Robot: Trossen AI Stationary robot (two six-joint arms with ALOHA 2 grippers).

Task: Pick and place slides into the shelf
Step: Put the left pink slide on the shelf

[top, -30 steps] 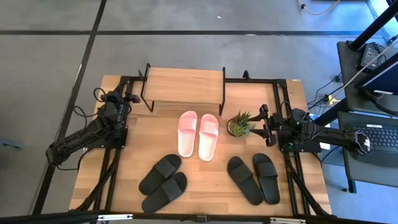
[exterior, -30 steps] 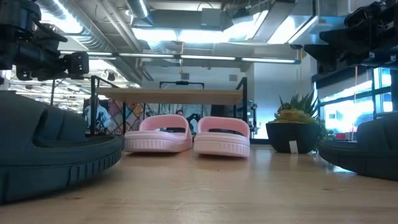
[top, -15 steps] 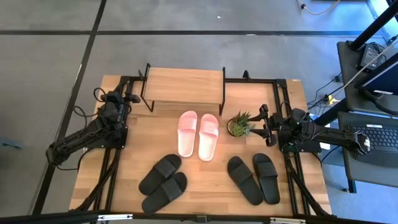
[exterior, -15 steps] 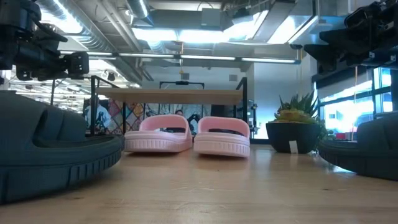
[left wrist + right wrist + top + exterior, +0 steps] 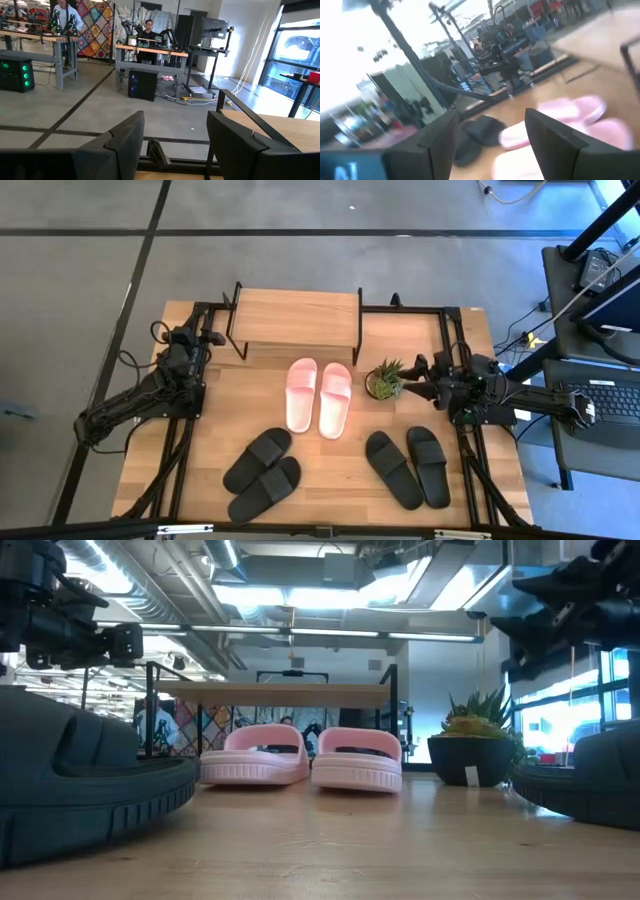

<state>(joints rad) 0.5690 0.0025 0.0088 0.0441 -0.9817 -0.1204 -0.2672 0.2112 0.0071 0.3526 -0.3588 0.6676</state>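
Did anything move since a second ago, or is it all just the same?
Only the right gripper moved: it twisted a little in place, fingers open, holding nothing. The left gripper stayed beside the shelf, open too. The pink slides and both black pairs lie where they were.

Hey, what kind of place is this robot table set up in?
Probably a robotics lab or workshop: bare concrete floor, workbenches with equipment behind, and a laptop beside the table.
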